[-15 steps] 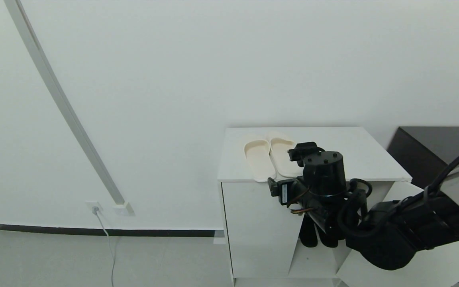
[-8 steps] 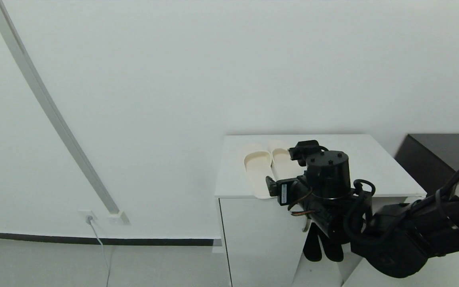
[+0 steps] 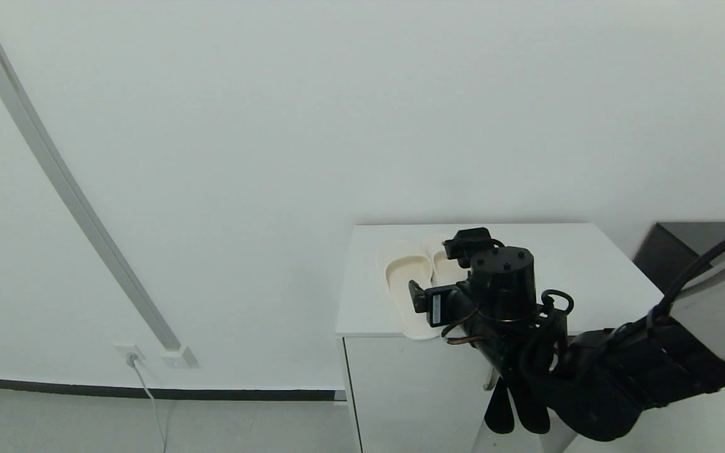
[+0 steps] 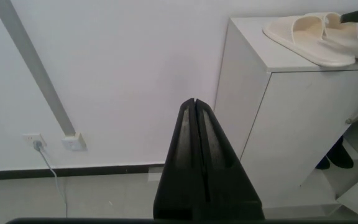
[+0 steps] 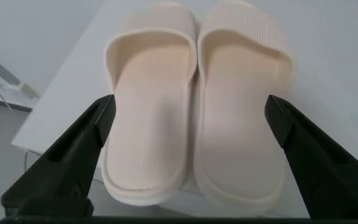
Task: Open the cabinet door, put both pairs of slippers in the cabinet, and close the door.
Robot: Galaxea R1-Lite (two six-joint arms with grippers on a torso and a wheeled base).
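Fingers of your right end effector [image 5: 190,109] are spread wide, lined up on the cream slippers [image 5: 197,93] just ahead, likely so one squeeze takes both. The pair lies side by side on the cabinet [image 3: 589,264] top, near its front left corner. Black slippers [image 3: 517,409] stand inside below. Your left end effector [image 4: 195,106] is pressed closed and empty, held low beside the cabinet.

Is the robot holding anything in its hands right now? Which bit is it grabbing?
Nothing is held. The right gripper is open by the cream slippers, not gripping them; the left gripper is shut on nothing.
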